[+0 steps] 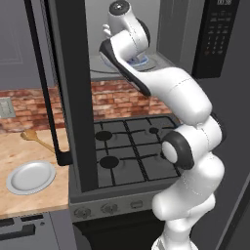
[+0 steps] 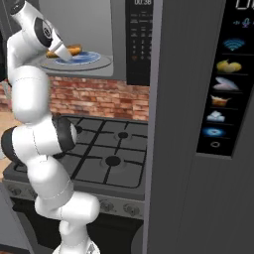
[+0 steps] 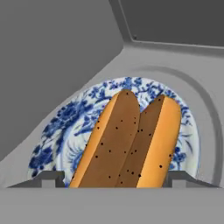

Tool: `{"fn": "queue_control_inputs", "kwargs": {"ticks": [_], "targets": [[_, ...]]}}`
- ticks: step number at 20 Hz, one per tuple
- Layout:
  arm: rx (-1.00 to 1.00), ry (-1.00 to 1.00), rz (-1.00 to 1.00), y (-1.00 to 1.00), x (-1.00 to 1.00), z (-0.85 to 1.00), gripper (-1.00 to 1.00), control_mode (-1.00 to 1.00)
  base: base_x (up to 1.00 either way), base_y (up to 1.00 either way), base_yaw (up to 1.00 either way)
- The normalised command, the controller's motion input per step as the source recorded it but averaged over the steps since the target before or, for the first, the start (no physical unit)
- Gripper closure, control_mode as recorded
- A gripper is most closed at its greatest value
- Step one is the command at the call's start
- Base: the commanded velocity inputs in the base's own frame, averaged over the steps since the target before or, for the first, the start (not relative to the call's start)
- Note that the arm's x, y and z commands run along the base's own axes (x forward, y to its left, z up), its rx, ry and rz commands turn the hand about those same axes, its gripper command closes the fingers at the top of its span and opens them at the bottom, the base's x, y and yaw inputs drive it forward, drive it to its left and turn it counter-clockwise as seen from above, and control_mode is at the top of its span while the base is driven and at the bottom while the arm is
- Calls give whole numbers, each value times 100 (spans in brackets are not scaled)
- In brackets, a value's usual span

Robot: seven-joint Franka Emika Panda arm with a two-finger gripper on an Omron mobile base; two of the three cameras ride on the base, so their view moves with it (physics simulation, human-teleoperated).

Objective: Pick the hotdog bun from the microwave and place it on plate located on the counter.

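closing on the bun inside the microwave

the white arm reaches up into the dark grey microwave cavity (image 2: 94, 20), above the black gas stove (image 1: 134, 149). the small golden-brown hotdog bun (image 3: 131, 140) lies on a blue patterned plate (image 3: 57, 131), which rests on the round grey turntable (image 3: 205, 118). in the right base view the bun (image 2: 72, 49) shows just past the hand.

in the hand view the gripper (image 3: 112, 177) is spread open, one dark finger tip (image 3: 46, 178) on either side of the near end of the bun. the bun sits between them; whether the tips touch it i cannot tell. nothing is held yet.

judgement: the step in hand is the grasp. the bun runs slightly askew from the line of the hand, so the fingers should close across its width, not along it. go a little further in first, so the pads take the middle of the bun and not just the near end. close gently; a bun is likely soft and could squash or squirt out. lift straight off the patterned plate before drawing back, or the plate may drag along.

the plain light grey-white plate (image 1: 30, 177) waits on the tan wood-grain counter (image 1: 29, 146), left of the stove and beyond the tall black door (image 1: 68, 93), which the withdrawal must clear. a wooden spoon (image 1: 36, 139) lies just beyond that plate.
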Motion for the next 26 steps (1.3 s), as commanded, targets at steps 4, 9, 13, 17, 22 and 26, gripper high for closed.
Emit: {"fn": "queue_control_inputs", "kwargs": {"ticks": [4, 9, 13, 17, 22, 26], "targets": [[0, -20, 36, 0, -100, 0, 100, -100, 0, 0, 0], [0, -9, 58, -22, -100, 0, 100, -100, 0, 0, 0], [-1, 0, 79, -6, -100, -18, 100, -100, 0, 0, 0], [-2, 13, 84, 13, -42, -35, 100, -100, 0, 0, 0], [-3, 17, 67, 7, 0, -36, 100, -100, 0, 0, 0], [-5, 6, 34, 4, 0, -59, 100, -100, 0, 0, 0]]}}
